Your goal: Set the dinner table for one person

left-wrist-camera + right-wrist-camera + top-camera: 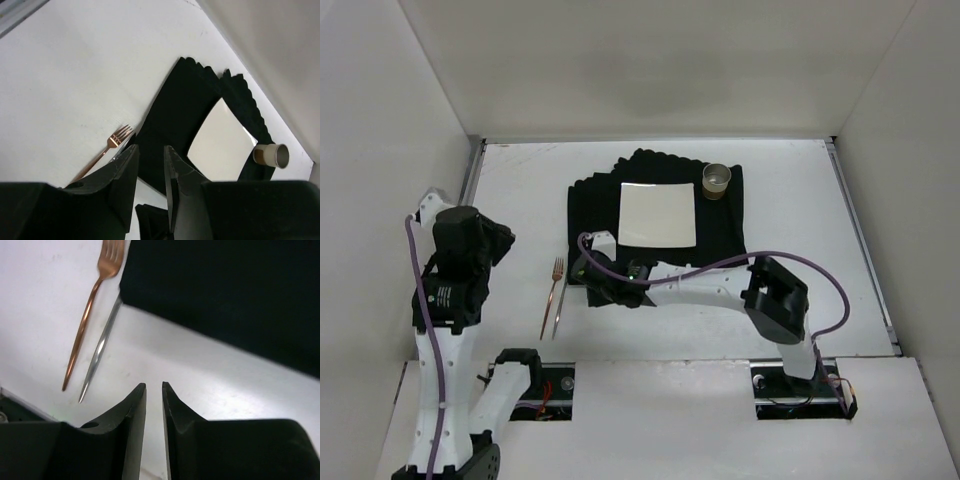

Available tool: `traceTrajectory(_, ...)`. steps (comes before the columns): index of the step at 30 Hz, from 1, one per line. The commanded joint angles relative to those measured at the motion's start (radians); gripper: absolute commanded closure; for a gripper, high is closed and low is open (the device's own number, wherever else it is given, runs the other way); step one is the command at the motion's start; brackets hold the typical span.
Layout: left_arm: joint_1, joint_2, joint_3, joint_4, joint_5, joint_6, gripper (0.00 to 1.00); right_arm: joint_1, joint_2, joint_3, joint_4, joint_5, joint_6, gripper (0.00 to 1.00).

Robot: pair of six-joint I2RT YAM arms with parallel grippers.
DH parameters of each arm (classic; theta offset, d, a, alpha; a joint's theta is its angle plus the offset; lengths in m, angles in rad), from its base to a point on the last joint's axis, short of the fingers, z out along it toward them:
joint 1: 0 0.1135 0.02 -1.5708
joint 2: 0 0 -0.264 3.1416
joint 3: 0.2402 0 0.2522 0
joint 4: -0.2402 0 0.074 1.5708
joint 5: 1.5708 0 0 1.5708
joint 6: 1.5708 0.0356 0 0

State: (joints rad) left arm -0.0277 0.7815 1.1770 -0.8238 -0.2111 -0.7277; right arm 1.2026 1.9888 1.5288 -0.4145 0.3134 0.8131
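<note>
Step in hand, as I read it: cutlery. The main pieces are already laid.

- Large matte white dinner table surface carries everything and fills the walled floor in the top view.
- Black rectangular cloth placemat sits at centre, toward 12 o'clock.
- Flat white square plate is on the mat.
- Small round brownish cup stands upright on the mat at the plate's 1 o'clock, just beside its corner.
- Slim copper fork lies on bare surface at the mat's 8 o'clock, tines toward 12.
- Thin silver utensil lies just beside the fork on the mat side. Its head runs under the mat edge, so knife or spoon cannot be told.

The right arm reaches across toward 9 o'clock. Its jaws hover over bare surface at the mat's 7 o'clock corner, near the two handles, with only a narrow slit between them and nothing held. The left arm is raised at 9 o'clock, well apart from the cutlery, its jaws also nearly closed and empty.

Likely next: move the silver piece to the plate's 3 o'clock.

- Spread the jaws wider.
- Shift toward 9 o'clock over the handle and come down square on it.
- It lies flat and thin, so the pinch is tricky.
- The fork is close and easy to knock.
- The tucked head may drag the cloth.
</note>
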Motion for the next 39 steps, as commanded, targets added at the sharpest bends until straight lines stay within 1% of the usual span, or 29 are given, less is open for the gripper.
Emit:
traceTrajectory(1,-0.018,-0.016,-0.019,-0.172,0.088,0.048,0.75,0.031,-0.059,0.036,-0.053,0.088,0.081,0.74)
traceTrajectory(2,-0.022,-0.036,-0.074,-0.196,0.095,0.042,0.76,0.031,-0.097,0.018,-0.073,0.116,0.092,0.74)
traceTrajectory(5,-0.054,-0.141,-0.257,-0.183,0.162,-0.008,0.88,0.031,-0.244,-0.070,-0.130,0.188,0.103,0.73)
traceTrajectory(7,-0.086,-0.180,-0.374,-0.149,0.193,-0.038,0.91,0.028,-0.359,-0.158,-0.156,0.220,0.113,0.73)
traceTrajectory(8,-0.102,-0.180,-0.408,-0.144,0.194,-0.039,0.91,0.028,-0.420,-0.211,-0.165,0.233,0.119,0.73)
traceTrajectory(10,-0.143,-0.180,-0.464,-0.124,0.182,-0.039,0.91,0.025,-0.545,-0.316,-0.175,0.245,0.145,0.72)
traceTrajectory(13,-0.220,-0.153,-0.487,-0.071,0.164,-0.056,0.83,0.005,-0.720,-0.453,-0.188,0.240,0.188,0.70)
traceTrajectory(15,-0.267,-0.093,-0.500,-0.046,0.113,-0.065,0.79,-0.019,-0.813,-0.513,-0.210,0.239,0.205,0.68)
traceTrajectory(18,-0.355,0.002,-0.527,0.006,0.084,-0.091,0.78,-0.074,-0.909,-0.561,-0.234,0.216,0.184,0.67)
traceTrajectory(21,-0.427,0.065,-0.562,0.035,0.030,-0.142,0.77,-0.149,-0.982,-0.605,-0.234,0.173,0.143,0.65)
traceTrajectory(25,-0.472,0.128,-0.605,0.070,-0.004,-0.185,0.74,-0.234,-1.053,-0.654,-0.215,0.124,0.117,0.65)
traceTrajectory(30,-0.467,0.186,-0.636,0.101,-0.050,-0.205,0.73,-0.274,-1.062,-0.691,-0.167,0.075,0.090,0.65)
traceTrajectory(34,-0.449,0.174,-0.652,0.117,-0.074,-0.207,0.73,-0.274,-1.039,-0.697,-0.147,0.062,0.075,0.65)
traceTrajectory(39,-0.409,0.239,-0.652,0.159,-0.092,-0.177,0.73,-0.274,-1.021,-0.694,-0.121,0.046,0.061,0.65)
